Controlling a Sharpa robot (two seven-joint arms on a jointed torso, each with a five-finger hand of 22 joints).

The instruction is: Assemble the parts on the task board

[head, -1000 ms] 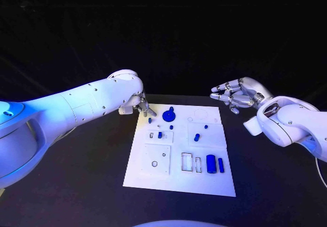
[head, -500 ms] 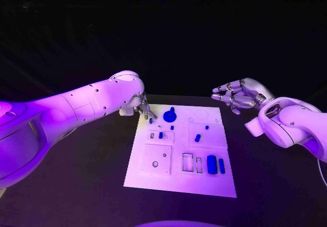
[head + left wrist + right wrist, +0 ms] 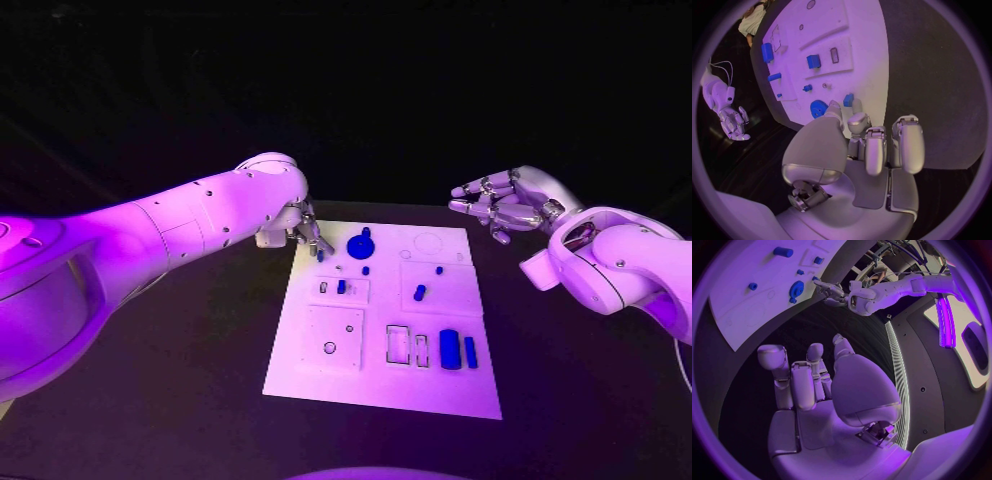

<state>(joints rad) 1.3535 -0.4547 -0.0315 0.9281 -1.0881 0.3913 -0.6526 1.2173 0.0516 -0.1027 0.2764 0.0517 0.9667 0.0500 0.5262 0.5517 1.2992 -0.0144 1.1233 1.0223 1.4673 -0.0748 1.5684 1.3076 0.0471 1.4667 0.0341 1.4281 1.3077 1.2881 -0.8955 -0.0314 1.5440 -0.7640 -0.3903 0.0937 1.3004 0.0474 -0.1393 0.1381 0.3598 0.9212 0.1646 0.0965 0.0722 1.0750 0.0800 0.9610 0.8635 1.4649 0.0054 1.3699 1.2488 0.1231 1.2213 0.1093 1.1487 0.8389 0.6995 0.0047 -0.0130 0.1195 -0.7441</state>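
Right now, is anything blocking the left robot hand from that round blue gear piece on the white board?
Nothing visible does. The left robot hand hovers at the task board's far corner, and the blue gear lies just beside its fingertips with only bare board between.

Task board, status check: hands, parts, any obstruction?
Left hand closed, fingertips over white task board far corner, beside blue gear-shaped part. Right hand open, off the board. Small blue peg held in left hand, nothing blocking.
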